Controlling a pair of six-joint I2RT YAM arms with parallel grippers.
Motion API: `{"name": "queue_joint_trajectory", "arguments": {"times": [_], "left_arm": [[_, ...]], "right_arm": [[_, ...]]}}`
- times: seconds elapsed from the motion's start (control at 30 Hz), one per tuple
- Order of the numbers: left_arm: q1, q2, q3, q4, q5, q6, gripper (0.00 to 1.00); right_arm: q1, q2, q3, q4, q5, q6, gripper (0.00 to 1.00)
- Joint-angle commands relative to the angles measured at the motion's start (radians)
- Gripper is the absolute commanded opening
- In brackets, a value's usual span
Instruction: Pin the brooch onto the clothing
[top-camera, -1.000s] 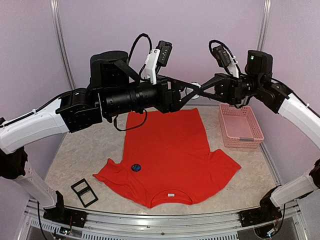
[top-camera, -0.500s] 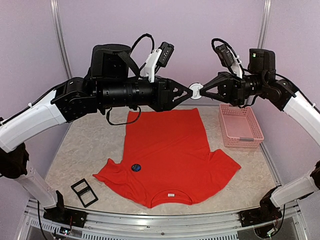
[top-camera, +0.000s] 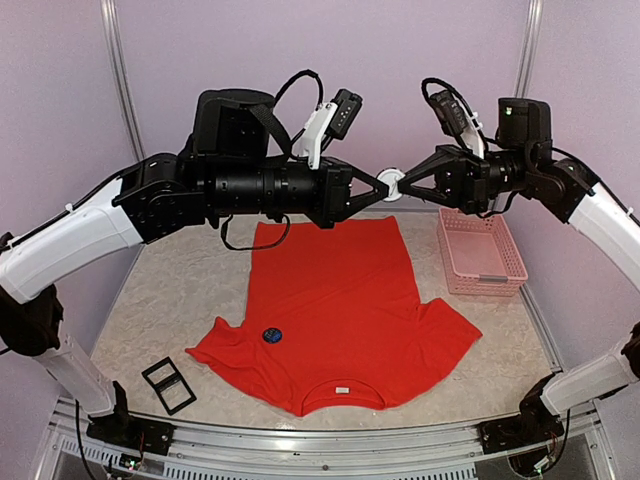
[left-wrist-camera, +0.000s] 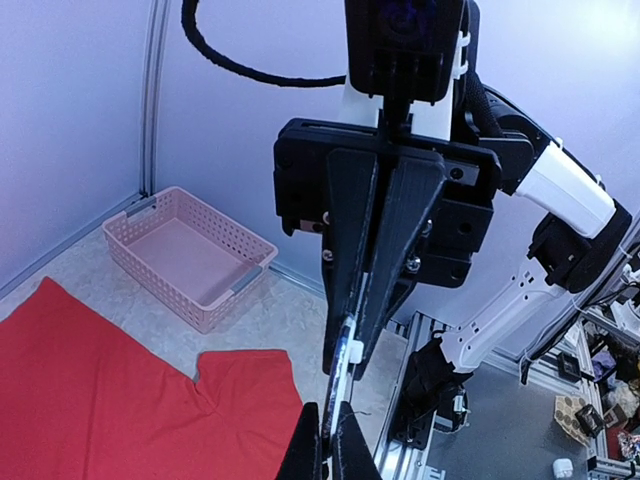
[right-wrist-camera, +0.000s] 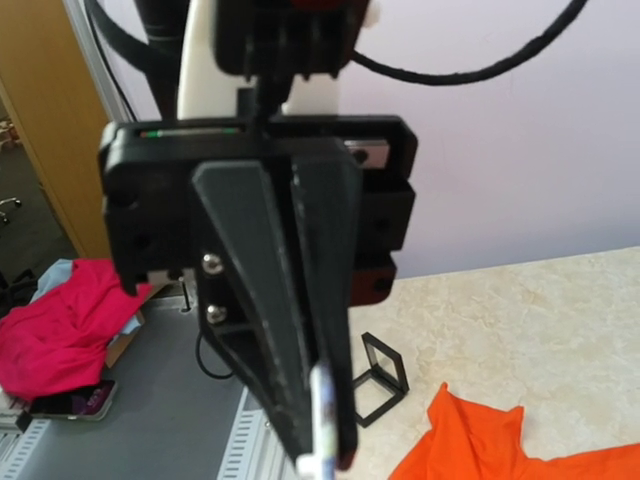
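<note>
The red clothing lies flat on the table, its white neck label toward the near edge. High above its far hem, my two grippers meet tip to tip. Between them is the brooch, a small round white-backed disc. My left gripper is shut on its left side and my right gripper on its right. The left wrist view shows the brooch edge-on, rising from my left fingertips into the right gripper's fingers. In the right wrist view the brooch sits against the left gripper's fingers.
A small dark blue round disc rests on the shirt near its left sleeve. A pink basket stands at the right, also in the left wrist view. A black open frame box lies at the near left.
My left gripper has closed from open onto the brooch that the right gripper holds. The left arm has shifted only a little; the right arm stays nearly still.
</note>
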Motion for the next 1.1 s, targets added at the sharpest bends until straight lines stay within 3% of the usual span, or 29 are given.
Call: {"name": "queue_joint_trajectory", "arguments": {"times": [0.0, 0.1, 0.2, 0.43, 0.6, 0.87, 1.07], "left_arm": [[-0.018, -0.034, -0.042, 0.079, -0.047, 0.029, 0.0], [-0.049, -0.063, -0.095, 0.154, -0.121, 0.073, 0.0], [-0.069, -0.078, -0.13, 0.221, -0.153, 0.114, 0.0], [-0.083, -0.081, -0.146, 0.251, -0.162, 0.159, 0.0], [-0.085, -0.077, -0.141, 0.253, -0.149, 0.18, 0.0], [-0.088, -0.068, -0.136, 0.26, -0.138, 0.184, 0.0], [-0.088, -0.057, -0.115, 0.24, -0.127, 0.199, 0.0]], "right_arm": [[0.012, -0.032, 0.015, 0.023, 0.026, 0.006, 0.13], [0.011, -0.054, -0.069, 0.153, 0.0, 0.101, 0.42], [0.012, -0.08, -0.139, 0.294, -0.016, 0.201, 0.49], [0.012, -0.09, -0.173, 0.367, -0.017, 0.263, 0.47], [0.012, -0.089, -0.171, 0.372, -0.019, 0.27, 0.35], [0.012, -0.084, -0.164, 0.373, -0.016, 0.28, 0.3], [0.011, -0.07, -0.152, 0.37, -0.017, 0.283, 0.33]]}}
